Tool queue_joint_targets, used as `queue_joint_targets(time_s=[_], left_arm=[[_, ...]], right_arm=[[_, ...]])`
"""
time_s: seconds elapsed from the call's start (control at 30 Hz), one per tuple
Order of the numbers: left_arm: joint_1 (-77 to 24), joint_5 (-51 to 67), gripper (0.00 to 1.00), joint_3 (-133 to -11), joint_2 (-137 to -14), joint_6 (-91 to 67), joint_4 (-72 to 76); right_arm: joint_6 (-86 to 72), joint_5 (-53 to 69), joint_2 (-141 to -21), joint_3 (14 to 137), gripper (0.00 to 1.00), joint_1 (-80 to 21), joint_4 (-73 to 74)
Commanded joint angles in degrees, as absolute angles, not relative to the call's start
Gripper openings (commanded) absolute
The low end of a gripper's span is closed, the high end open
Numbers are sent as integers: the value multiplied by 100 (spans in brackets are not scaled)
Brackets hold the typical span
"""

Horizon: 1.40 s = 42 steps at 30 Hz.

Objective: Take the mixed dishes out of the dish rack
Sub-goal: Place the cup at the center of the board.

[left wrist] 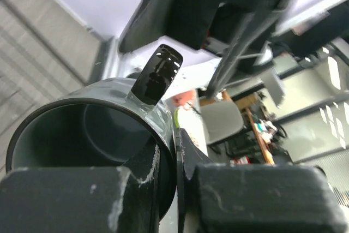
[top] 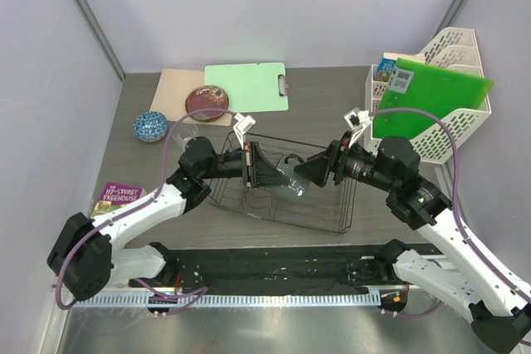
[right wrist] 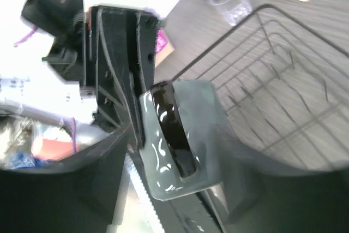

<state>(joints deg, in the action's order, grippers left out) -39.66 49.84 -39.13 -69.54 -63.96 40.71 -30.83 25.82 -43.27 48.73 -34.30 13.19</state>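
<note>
The grey mug (top: 289, 185) hangs over the dark wire dish rack (top: 332, 220) between my two grippers. My left gripper (top: 267, 168) is shut on the mug's rim (left wrist: 109, 99), one finger inside and one outside. In the right wrist view the mug's dark handle (right wrist: 173, 135) faces the camera. My right gripper (top: 304, 173) has a blurred jaw on each side of the mug's base, and it is opening to let go. The red floral plate (top: 207, 101), the blue bowl (top: 149, 126) and the glass cup (top: 184, 132) stand on the table at the back left. The large glass bowl is out of view.
A green clipboard (top: 247, 87) and a tan board (top: 174, 89) lie at the back. A white mesh file holder (top: 455, 140) with a green folder (top: 431, 97) stands at the right. A book (top: 117, 197) lies at the left edge.
</note>
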Motion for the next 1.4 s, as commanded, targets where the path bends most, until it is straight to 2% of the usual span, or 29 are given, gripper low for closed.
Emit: queue_joint_targets(time_s=[0.0, 0.03, 0.1, 0.2, 0.27, 0.37, 0.63, 0.7, 0.83, 1.07, 1.37], left_arm=[[-3903, 4176, 0, -4411, -6487, -5512, 2711], [-3868, 4097, 0, -4473, -6417, -5450, 2559], [-3727, 3825, 0, -4710, -6381, -5248, 2034], [-3517, 3299, 0, -5018, -6302, -4967, 1461], [-3402, 2841, 0, -5359, -6302, -4756, 566], [-3243, 1726, 0, -5956, -6381, -4264, -823], [-2874, -1883, 0, -8275, -7443, -3270, -3750], [-2795, -2283, 0, -8577, -7645, -3130, -4323], [-2095, -2514, 0, -8579, -7612, -3076, -4579], [-617, -1530, 0, -7604, -7488, -3585, -4465], [-492, -1521, 0, -6804, -7822, -3726, -4096]], right_arm=[[-3111, 1603, -4237, 5309, 81, -3437, 1546], [-3103, 1391, -4167, 5300, 92, -3437, 1608], [-3111, 1013, -4035, 5265, 100, -3445, 1784], [-3129, 135, -3920, 5221, 100, -3428, 2117], [-3129, -753, -3911, 5212, 100, -3437, 2485], [-3129, -1308, -3876, 5142, 100, -3437, 2759], [-3120, -1415, -3762, 4852, 98, -3437, 2769], [-3094, -1397, -3735, 4790, 98, -3437, 2769], [-3059, -1433, -3604, 4624, 98, -3437, 2760], [-3041, -1275, -3612, 4447, 98, -3437, 2628], [-3234, -950, -3691, 4096, 97, -3437, 2321]])
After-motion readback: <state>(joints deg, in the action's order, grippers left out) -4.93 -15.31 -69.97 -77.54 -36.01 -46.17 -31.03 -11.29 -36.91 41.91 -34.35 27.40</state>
